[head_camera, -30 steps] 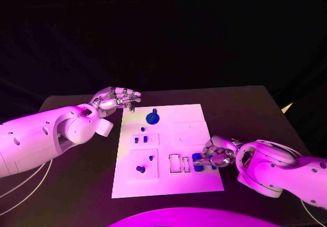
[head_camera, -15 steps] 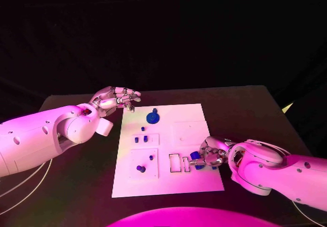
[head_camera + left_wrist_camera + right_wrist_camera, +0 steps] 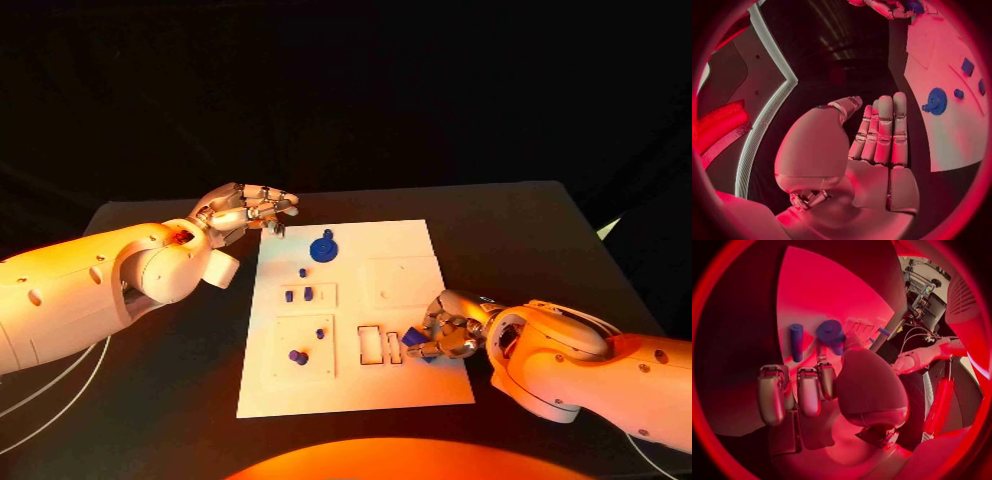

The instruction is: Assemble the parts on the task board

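Desk (image 3: 173, 360): you see it dark beneath the white task board (image 3: 404, 240).
Left hand (image 3: 242, 210): your fingers (image 3: 882, 130) are curled together, grasping nothing, off the board's far corner; the blue gear (image 3: 326, 249) sits near them.
Right hand (image 3: 450, 332): your fingers are clenched around a blue part (image 3: 423, 339) over the board's right edge, another blue cylinder (image 3: 796, 341) just beside.

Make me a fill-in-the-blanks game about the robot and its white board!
1. The small parts on the board are ____ in colour.
2. The blue gear lies near the board's ____ end, away from the robot.
3. The ____ robot hand is over the board's side edge.
4. The left robot hand holds ____.

Missing words: blue; far; right; nothing
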